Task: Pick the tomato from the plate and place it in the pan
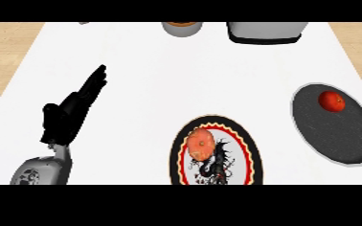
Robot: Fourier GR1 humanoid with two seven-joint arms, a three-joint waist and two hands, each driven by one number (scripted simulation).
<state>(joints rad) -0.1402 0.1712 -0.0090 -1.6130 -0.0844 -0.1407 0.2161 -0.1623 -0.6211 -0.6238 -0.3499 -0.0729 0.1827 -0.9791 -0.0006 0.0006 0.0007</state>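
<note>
Tomato lay inside the pan, right of the plate, clear of the plate's rim. Bare counter lay left of the plate. Left hand sat there, fingers straight, holding nothing.

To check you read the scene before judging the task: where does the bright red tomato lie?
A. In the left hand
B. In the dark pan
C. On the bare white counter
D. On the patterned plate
B: the red tomato sits inside the dark pan at the right, while the left hand is open, holds nothing and is far off at the left.
</note>
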